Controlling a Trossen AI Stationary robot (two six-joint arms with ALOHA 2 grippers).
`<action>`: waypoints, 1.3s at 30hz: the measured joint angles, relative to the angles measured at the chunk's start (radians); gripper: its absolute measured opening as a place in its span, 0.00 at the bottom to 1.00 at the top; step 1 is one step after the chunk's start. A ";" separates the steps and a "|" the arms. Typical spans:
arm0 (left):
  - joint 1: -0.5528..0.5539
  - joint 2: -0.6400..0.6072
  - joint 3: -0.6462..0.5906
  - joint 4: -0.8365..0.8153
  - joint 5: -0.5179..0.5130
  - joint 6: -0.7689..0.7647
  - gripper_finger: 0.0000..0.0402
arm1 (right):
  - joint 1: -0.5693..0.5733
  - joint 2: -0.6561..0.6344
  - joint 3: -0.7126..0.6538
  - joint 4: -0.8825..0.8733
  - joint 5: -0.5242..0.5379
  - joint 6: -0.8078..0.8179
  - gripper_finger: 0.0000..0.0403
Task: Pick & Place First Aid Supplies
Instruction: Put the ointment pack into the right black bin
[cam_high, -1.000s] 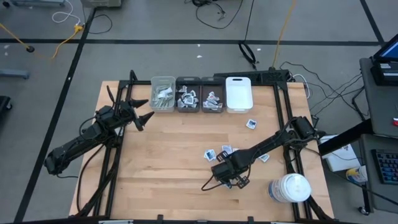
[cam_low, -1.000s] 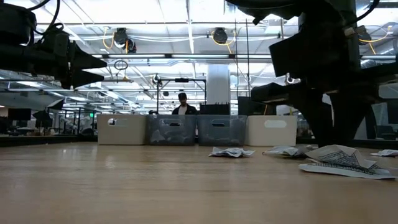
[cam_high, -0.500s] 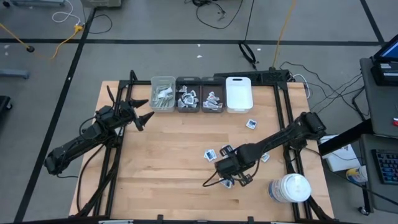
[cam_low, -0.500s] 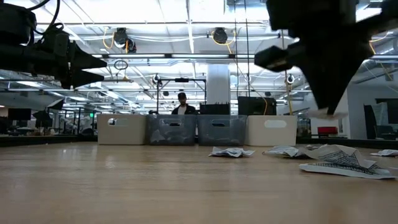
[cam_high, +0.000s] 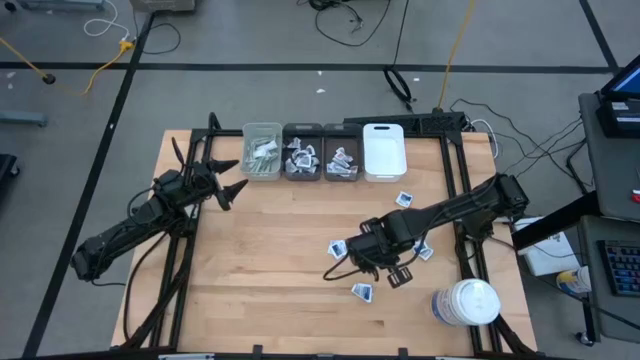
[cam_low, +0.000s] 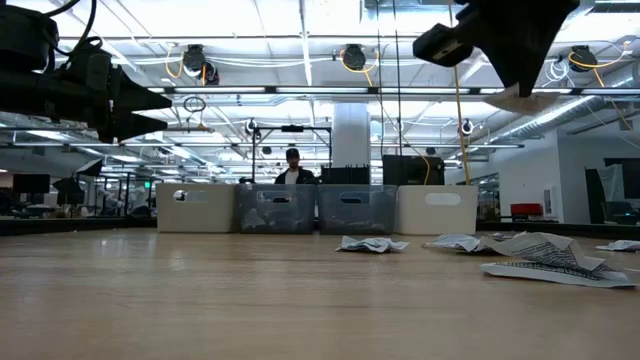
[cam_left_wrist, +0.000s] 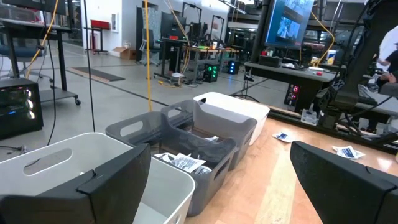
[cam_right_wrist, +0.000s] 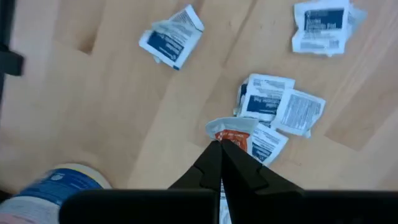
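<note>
Item, wooden tabletop (cam_high: 270, 250): I am seeing loose sachets (cam_right_wrist: 273, 109) lying right of its centre, one sachet (cam_high: 362, 291) nearer the white lidded jar (cam_high: 466, 302). Right gripper (cam_right_wrist: 221, 149) is hovering above them, fingers pinching shut on an orange-marked sachet (cam_right_wrist: 231, 132). Left gripper (cam_high: 228, 180) is waiting fully spread, empty, beside the bins (cam_high: 304, 158). Room beyond: I am noting a person (cam_low: 292, 170) standing behind the bins.

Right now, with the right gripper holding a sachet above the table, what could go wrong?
1. The right gripper pinches the sachet by one edge; it may slip before reaching the bins.
2. The jar stands near that arm; a wide swing could knock it.
3. The left gripper hangs open beside the bins and could crowd the drop.
</note>
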 joint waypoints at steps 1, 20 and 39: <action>0.000 0.000 0.000 0.000 0.000 0.000 0.98 | -0.006 0.000 0.006 -0.004 -0.001 -0.010 0.00; 0.000 0.000 0.000 0.000 0.000 0.000 0.98 | -0.520 0.025 0.029 0.127 0.137 -0.207 0.00; 0.000 0.000 0.000 0.000 0.000 0.000 0.98 | -0.858 0.081 0.028 0.505 0.147 -0.160 0.00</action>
